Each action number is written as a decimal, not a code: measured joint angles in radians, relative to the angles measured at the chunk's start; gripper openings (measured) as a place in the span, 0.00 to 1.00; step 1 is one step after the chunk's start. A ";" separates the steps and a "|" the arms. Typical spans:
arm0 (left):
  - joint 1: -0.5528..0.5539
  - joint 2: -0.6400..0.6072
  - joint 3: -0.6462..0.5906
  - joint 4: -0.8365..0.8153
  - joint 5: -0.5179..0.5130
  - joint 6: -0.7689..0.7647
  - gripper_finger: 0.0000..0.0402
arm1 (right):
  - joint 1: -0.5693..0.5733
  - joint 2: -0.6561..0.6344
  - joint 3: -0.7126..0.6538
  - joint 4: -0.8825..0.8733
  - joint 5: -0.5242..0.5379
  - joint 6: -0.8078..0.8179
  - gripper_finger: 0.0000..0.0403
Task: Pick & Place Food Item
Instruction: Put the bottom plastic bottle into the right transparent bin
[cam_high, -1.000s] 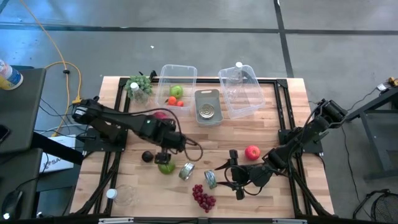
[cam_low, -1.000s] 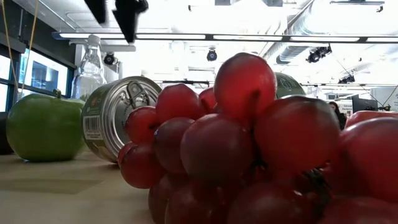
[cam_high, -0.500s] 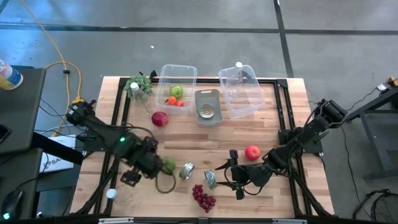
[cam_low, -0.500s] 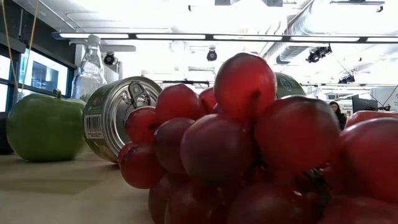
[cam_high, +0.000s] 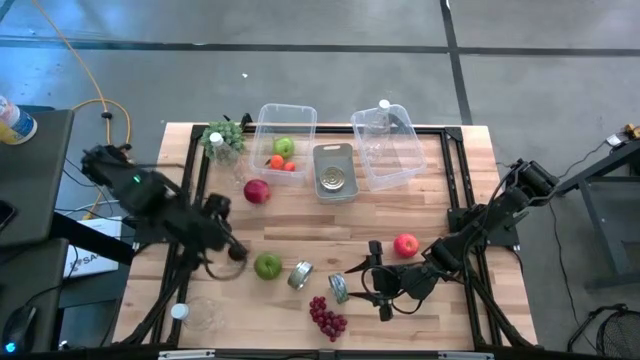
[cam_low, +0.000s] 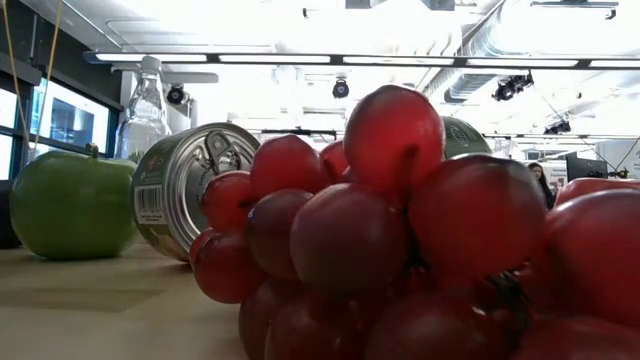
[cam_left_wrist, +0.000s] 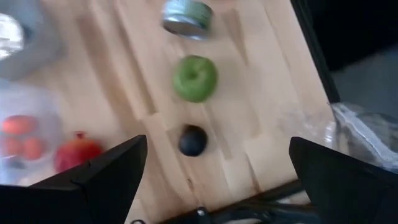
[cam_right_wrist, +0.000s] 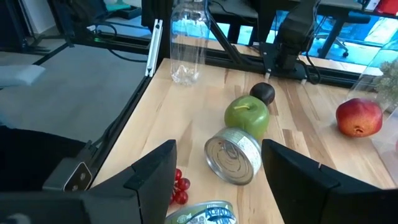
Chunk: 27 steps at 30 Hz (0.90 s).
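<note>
My left gripper (cam_high: 226, 238) is open and empty near the table's left edge, high up near a dark plum (cam_high: 237, 252) (cam_left_wrist: 193, 140). A green apple (cam_high: 267, 266) (cam_left_wrist: 195, 78) rests on the wood to the plum's right. My right gripper (cam_high: 380, 280) (cam_right_wrist: 217, 149) hangs open and empty at the table's near right. It stands beside a red apple (cam_high: 405, 244) and faces two cans lying on their sides (cam_high: 300, 274) (cam_high: 339, 288). Red grapes (cam_high: 327, 318) lie near the front edge and fill the low view (cam_low: 400, 230).
Two clear bins (cam_high: 285, 130) (cam_high: 390, 145) stand at the far edge, the left one holding small fruit. A grey tray with a can (cam_high: 334, 172) sits between them. Also here are a red fruit (cam_high: 257, 191), green grapes (cam_high: 225, 135) and a lying clear bottle (cam_high: 200, 312).
My left gripper has left its place over the green apple. It swung toward the table's near-left corner, then back along the left edge to the plum, and went out of the low view. Apple, plum and cans have stayed put.
</note>
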 joint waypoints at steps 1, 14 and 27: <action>0.007 -0.018 0.000 -0.001 -0.013 0.000 0.95 | 0.000 0.000 0.000 0.000 0.000 -0.001 0.56; 0.012 -0.073 -0.001 0.001 -0.027 0.044 0.95 | 0.000 0.000 0.000 -0.005 -0.033 0.003 0.56; 0.001 -0.138 -0.018 0.001 -0.020 -0.029 0.95 | 0.000 0.000 0.000 -0.005 -0.031 0.005 0.56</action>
